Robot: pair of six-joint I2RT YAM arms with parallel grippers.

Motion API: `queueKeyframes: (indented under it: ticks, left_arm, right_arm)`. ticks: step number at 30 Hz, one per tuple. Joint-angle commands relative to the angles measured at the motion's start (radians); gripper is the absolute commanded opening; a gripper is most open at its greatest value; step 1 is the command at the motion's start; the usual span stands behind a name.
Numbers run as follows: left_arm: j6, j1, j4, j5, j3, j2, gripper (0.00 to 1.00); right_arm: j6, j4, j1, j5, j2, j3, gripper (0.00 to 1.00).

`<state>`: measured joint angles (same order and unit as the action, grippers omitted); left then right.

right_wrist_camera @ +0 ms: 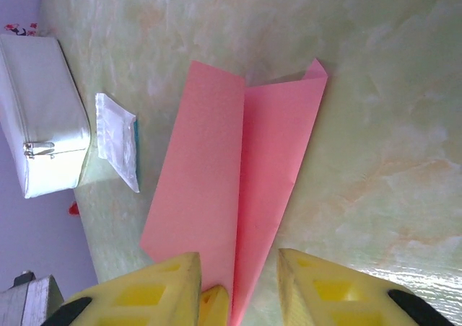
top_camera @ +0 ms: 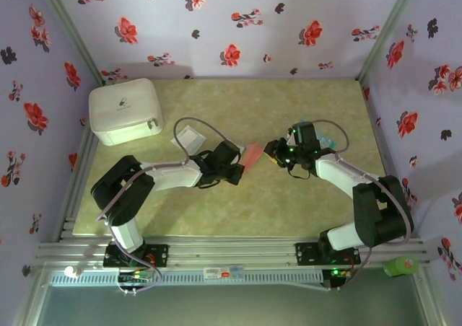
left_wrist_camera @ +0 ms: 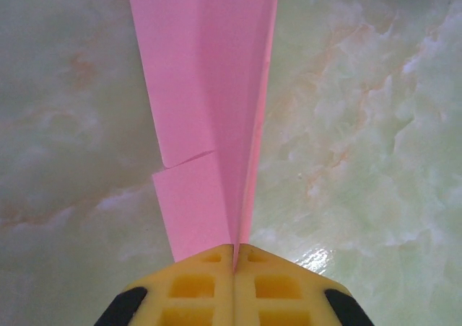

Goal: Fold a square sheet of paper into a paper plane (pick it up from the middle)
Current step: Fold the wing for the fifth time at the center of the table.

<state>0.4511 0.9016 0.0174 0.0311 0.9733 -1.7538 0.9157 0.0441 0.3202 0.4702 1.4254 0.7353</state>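
Observation:
The square sheet of paper is now a narrow salmon-pink paper plane (top_camera: 254, 154) with a centre crease, lying low over the marbled table. My left gripper (top_camera: 240, 169) is shut on one end of it. In the left wrist view the yellow pads (left_wrist_camera: 195, 286) pinch the crease at the left gripper (left_wrist_camera: 234, 257), and the paper plane (left_wrist_camera: 209, 88) runs away upward. My right gripper (top_camera: 273, 153) faces it from the right. In the right wrist view the right gripper (right_wrist_camera: 238, 256) stands open, its fingers straddling the paper plane (right_wrist_camera: 238, 174) without pressing it.
A white box (top_camera: 124, 111) sits at the back left, also in the right wrist view (right_wrist_camera: 40, 117). A pale translucent packet (top_camera: 189, 137) lies next to it (right_wrist_camera: 119, 142). A teal-and-white packet (top_camera: 326, 139) lies behind my right wrist. The table's right side has free room.

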Motion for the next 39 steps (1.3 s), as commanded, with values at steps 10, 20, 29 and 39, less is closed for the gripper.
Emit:
queueKeyframes:
  ticks: [10, 20, 29, 39]
  left_arm:
    - [0.088, -0.033, -0.114, 0.196, -0.013, -0.068, 0.00]
    - [0.132, -0.056, -0.183, 0.302, -0.019, -0.125, 0.01]
    - [0.189, -0.078, -0.283, 0.379, -0.045, -0.163, 0.01]
    - [0.260, -0.101, -0.397, 0.453, -0.075, -0.206, 0.02]
  right_arm:
    - [-0.018, 0.012, -0.013, -0.013, -0.047, -0.034, 0.33]
    - [-0.003, -0.028, -0.013, 0.008, -0.044, -0.069, 0.33]
    - [0.000, -0.050, -0.013, 0.026, -0.036, -0.083, 0.33]
    - [0.005, -0.100, -0.013, 0.068, 0.000, -0.094, 0.32]
